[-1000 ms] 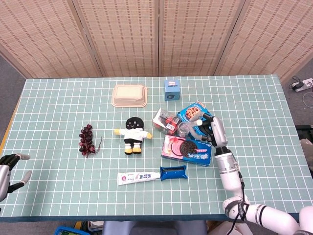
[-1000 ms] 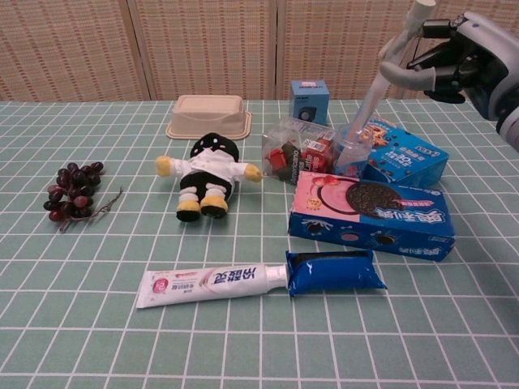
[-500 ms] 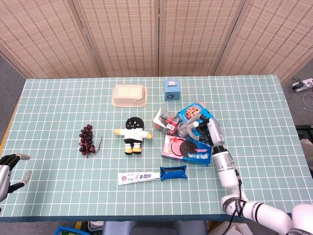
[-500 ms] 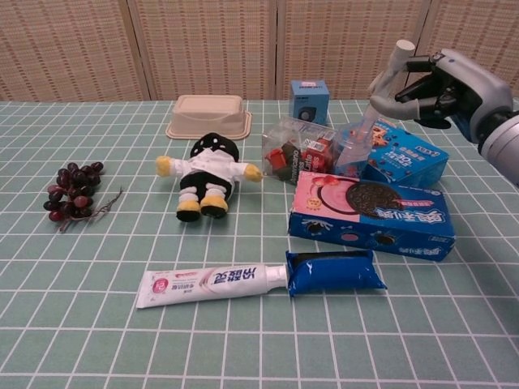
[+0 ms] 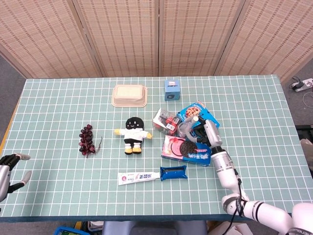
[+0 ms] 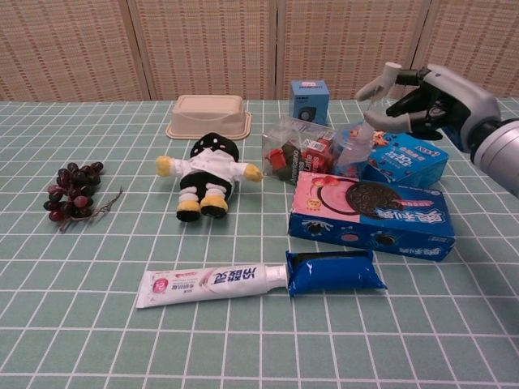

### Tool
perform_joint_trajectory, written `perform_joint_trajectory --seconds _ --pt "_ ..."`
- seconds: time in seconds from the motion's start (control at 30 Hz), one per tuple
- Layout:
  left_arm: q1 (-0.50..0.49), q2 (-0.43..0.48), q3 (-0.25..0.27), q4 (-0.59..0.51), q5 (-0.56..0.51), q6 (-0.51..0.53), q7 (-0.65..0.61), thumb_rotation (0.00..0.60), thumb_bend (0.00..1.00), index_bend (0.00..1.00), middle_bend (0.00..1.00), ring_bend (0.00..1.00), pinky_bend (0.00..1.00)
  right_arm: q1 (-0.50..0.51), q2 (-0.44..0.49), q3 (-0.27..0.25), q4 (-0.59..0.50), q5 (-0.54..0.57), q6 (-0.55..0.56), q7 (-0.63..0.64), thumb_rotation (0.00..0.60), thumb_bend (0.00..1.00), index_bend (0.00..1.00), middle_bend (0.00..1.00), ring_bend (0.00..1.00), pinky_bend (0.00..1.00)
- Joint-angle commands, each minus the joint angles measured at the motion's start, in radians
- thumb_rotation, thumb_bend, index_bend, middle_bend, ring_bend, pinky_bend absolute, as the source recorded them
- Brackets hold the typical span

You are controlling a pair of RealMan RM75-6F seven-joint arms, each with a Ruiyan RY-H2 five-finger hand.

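Observation:
My right hand (image 6: 434, 101) (image 5: 207, 131) grips the neck of a clear plastic bottle (image 6: 355, 151) (image 5: 184, 129) just below its white cap (image 6: 393, 67). The bottle leans steeply, its base down among the snack packs. Beneath it lie a blue cookie box (image 6: 405, 160) (image 5: 194, 112) and a clear bag of red snacks (image 6: 298, 149) (image 5: 165, 120). In front of them a pink-and-blue Oreo box (image 6: 371, 213) (image 5: 188, 150) lies flat. My left hand (image 5: 11, 168) hovers at the table's near left corner with fingers apart, holding nothing.
A plush doll (image 5: 132, 133), dark grapes (image 5: 86, 139), a toothpaste tube (image 5: 138, 176) and a blue pouch (image 5: 173, 172) lie on the green checked cloth. A beige container (image 5: 130, 95) and a small blue box (image 5: 171, 90) stand further back.
My right hand has come down and toward the snack boxes with the bottle, keeping it at about the same lean. The left hand has not moved.

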Motion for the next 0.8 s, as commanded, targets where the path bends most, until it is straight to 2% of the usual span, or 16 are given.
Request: perform_joint_trajectory --seconds 0.03,0.3,0.4,0.6,0.73,0.8 --pt "-0.001 -0.001 0.0 0.0 0.0 -0.001 0.002 0.6 0.32 0.47 0.39 0.36 0.53 -0.002 0.007 0.001 -0.009 -0.001 0.004 -0.01 0.6 0.16 0.29 1.0 1.0 1.0" --pt "-0.003 -0.002 0.0 0.003 -0.005 -0.008 0.005 0.6 0.32 0.47 0.39 0.36 0.53 -0.032 0.056 -0.026 -0.068 -0.056 0.077 -0.09 0.6 0.1 0.21 1.0 1.0 1.0" --pt "-0.004 -0.003 0.0 0.004 -0.006 -0.011 0.008 0.6 0.32 0.47 0.39 0.36 0.53 -0.062 0.106 -0.05 -0.134 -0.066 0.117 -0.212 0.6 0.1 0.17 0.98 1.0 1.0" --pt "-0.007 -0.009 0.002 0.001 -0.006 -0.017 0.028 0.6 0.32 0.47 0.39 0.36 0.53 -0.135 0.213 -0.099 -0.302 -0.069 0.227 -0.567 0.6 0.1 0.15 0.77 0.97 1.0" --pt "-0.01 -0.017 0.007 -0.002 -0.006 -0.025 0.051 0.6 0.32 0.47 0.39 0.36 0.53 -0.2 0.293 -0.145 -0.423 -0.073 0.305 -0.766 0.6 0.1 0.15 0.62 0.8 0.99" --pt "-0.011 -0.02 0.009 -0.004 -0.005 -0.027 0.061 0.6 0.32 0.47 0.39 0.36 0.53 -0.231 0.329 -0.17 -0.467 -0.068 0.328 -0.826 0.6 0.1 0.15 0.56 0.71 0.93"
